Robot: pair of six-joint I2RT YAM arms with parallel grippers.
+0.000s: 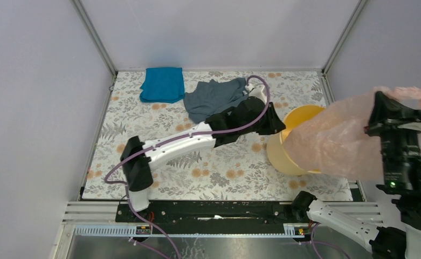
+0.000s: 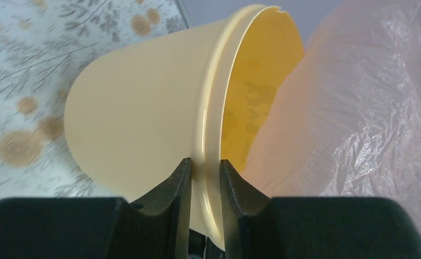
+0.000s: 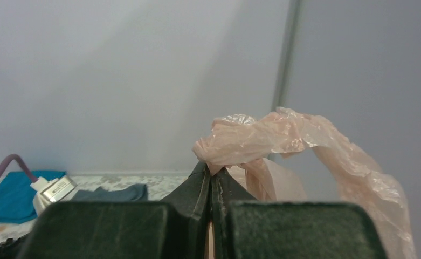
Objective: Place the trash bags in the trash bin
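Your left gripper (image 2: 204, 166) pinches the rim of the bin (image 2: 132, 108), seemingly tipping its mouth toward the bag (image 1: 332, 137), which your right gripper (image 3: 212, 172) clamps by its bunched top, lower end at the opening.

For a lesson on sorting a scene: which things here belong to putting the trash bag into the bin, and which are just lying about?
In the job:
pink trash bag, held by the right claw
yellow trash bin, rim gripped by the left claw

Just lying about:
grey garment
blue cloth
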